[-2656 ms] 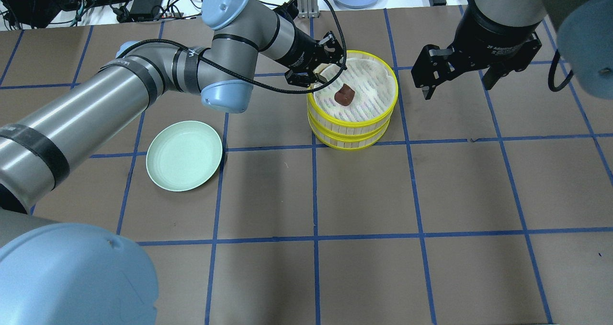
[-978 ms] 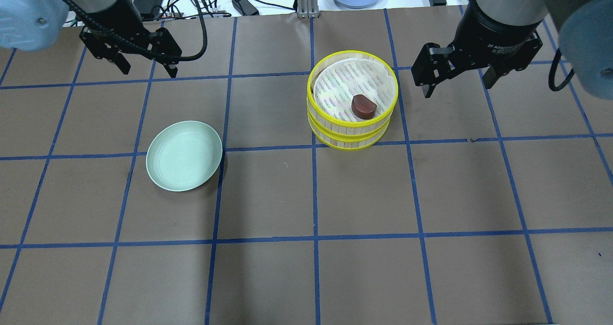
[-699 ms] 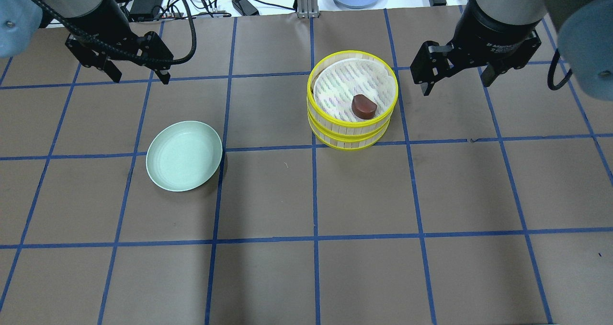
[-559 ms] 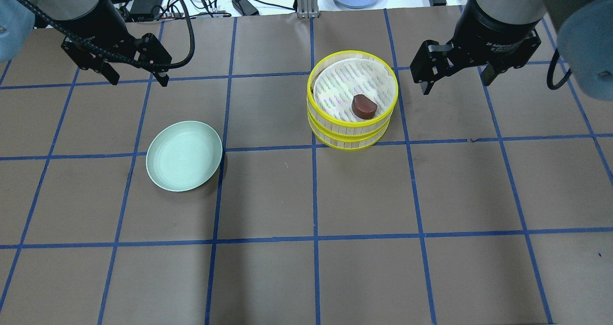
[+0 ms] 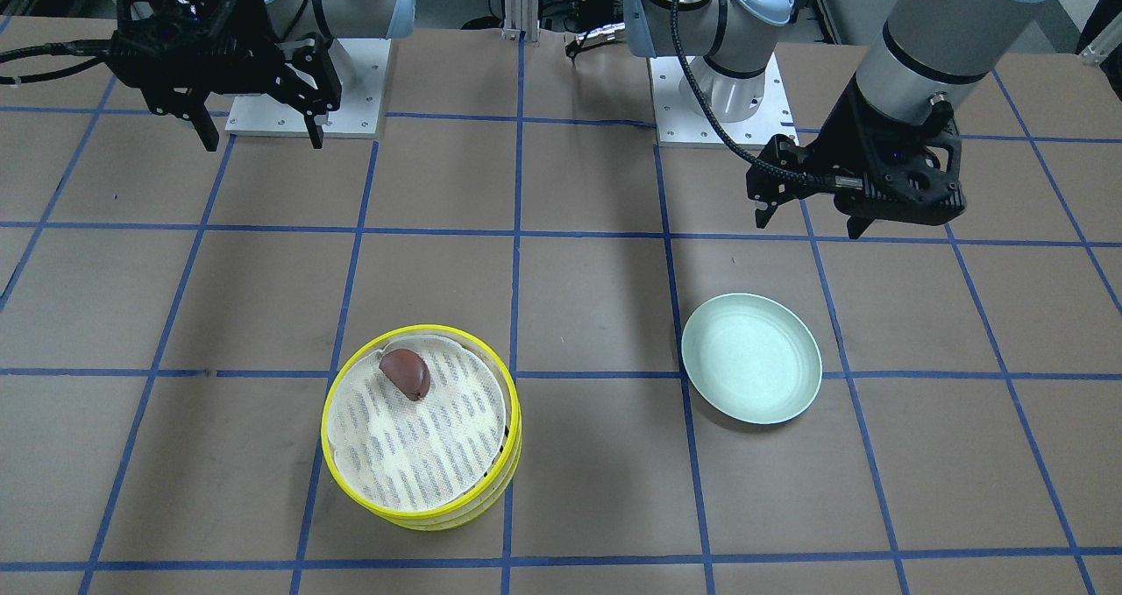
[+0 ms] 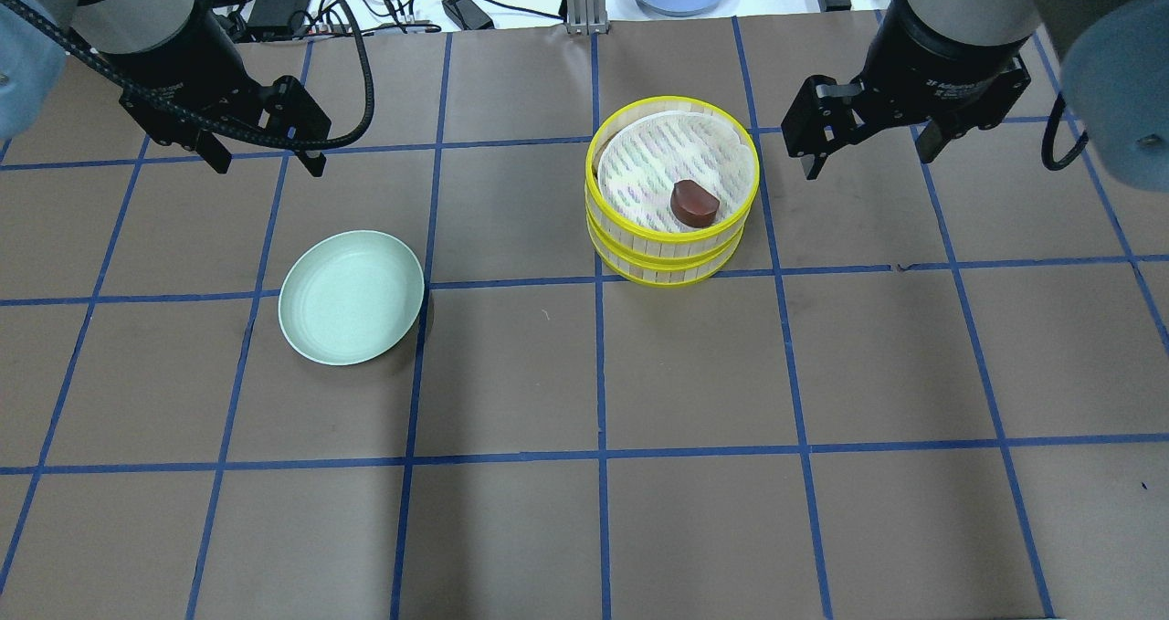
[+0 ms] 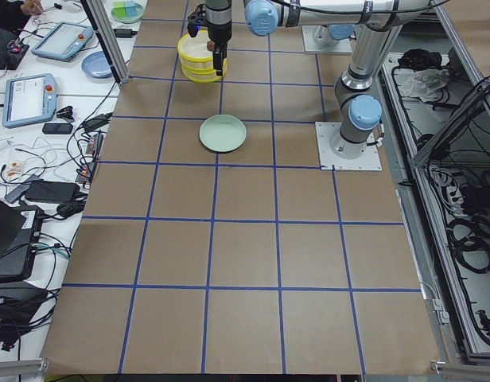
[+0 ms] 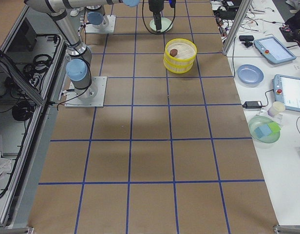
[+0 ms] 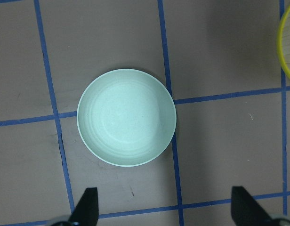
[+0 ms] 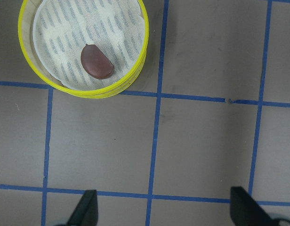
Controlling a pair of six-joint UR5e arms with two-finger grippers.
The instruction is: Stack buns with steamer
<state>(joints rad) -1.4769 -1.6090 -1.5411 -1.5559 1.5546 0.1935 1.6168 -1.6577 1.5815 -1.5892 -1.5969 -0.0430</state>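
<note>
Steamer (image 6: 667, 247): two tiers stacked, brown bun (image 6: 693, 204) on top liner (off-centre). Left gripper (image 6: 269, 166), right gripper (image 6: 869, 159): jaws wide, empty.

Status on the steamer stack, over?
Open, empty: left gripper near plate, right gripper beside steamer. Tiers stacked, brown bun on top liner; white bun not in view. Nothing in the way.

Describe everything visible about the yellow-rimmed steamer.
The steamer is two round, shallow tiers stacked one on the other, upright, each with a bright yellow rim and pale translucent walls. A white slotted liner covers the top tier's floor, and a dark reddish-brown bun lies on it, off centre. The stack sits on the brown table; nothing else touches it.
</note>
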